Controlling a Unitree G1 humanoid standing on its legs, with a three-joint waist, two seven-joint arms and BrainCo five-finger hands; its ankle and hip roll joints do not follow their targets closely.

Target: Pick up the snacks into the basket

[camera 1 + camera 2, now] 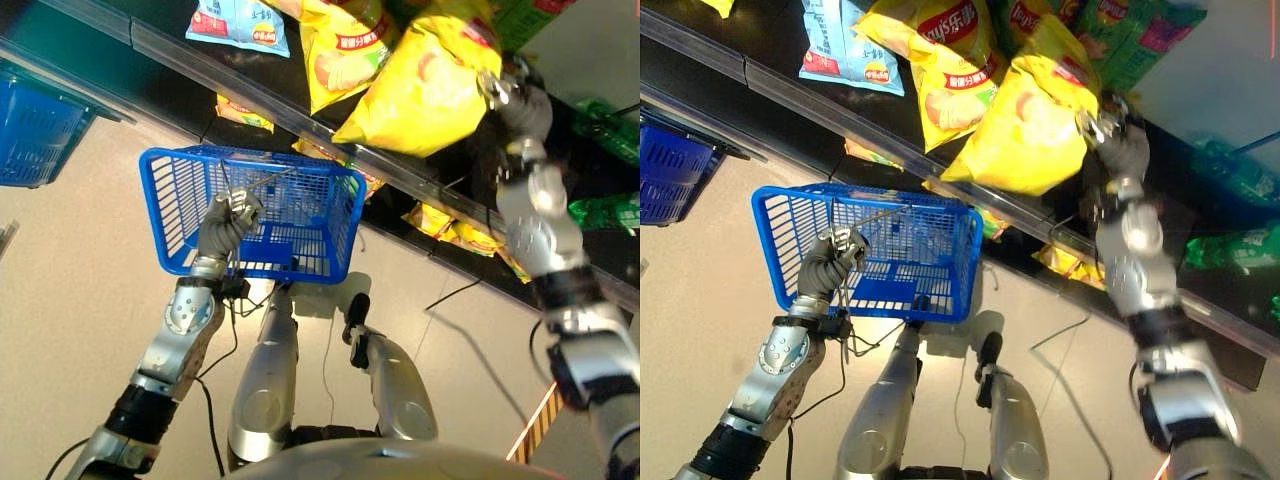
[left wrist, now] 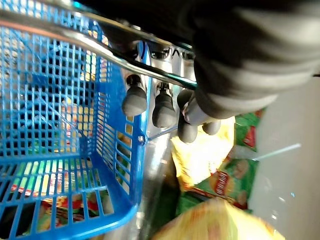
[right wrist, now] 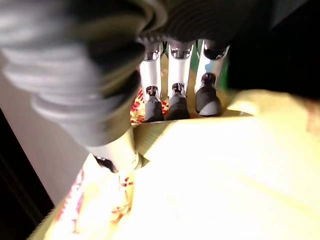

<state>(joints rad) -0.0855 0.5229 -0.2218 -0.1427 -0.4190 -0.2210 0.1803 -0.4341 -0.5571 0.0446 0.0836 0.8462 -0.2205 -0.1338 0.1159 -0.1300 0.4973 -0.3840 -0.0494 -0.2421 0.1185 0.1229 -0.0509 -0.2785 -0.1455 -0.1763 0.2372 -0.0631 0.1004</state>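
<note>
The left hand [image 1: 228, 222] is curled around the thin metal handle [image 1: 262, 184] of the blue basket [image 1: 180, 190] and holds it in front of the shelf. In the left wrist view, the dark fingertips [image 2: 135, 100] hook over this handle, with the basket's mesh wall just beside them. I see no snack inside the basket; through the mesh only the floor and the packets behind it show.

Farther up, the right hand [image 1: 1118, 130] is raised to the shelf edge [image 1: 790, 85] and pinches the upper corner of a big yellow chip bag [image 1: 1030, 125]. In the right wrist view, the fingers [image 3: 172, 102] lie on one side of the yellow foil and the thumb [image 3: 117, 150] presses on the other side, so the bag is gripped. The bag hangs out over the shelf edge, above the basket and toward the robot's right of it, not touching it.

Behind it on the shelf lie another yellow bag [image 1: 950, 70], a light blue packet [image 1: 845, 45] and green packets [image 1: 1130, 30]. A second blue basket [image 1: 35, 130] is at the far left.
</note>
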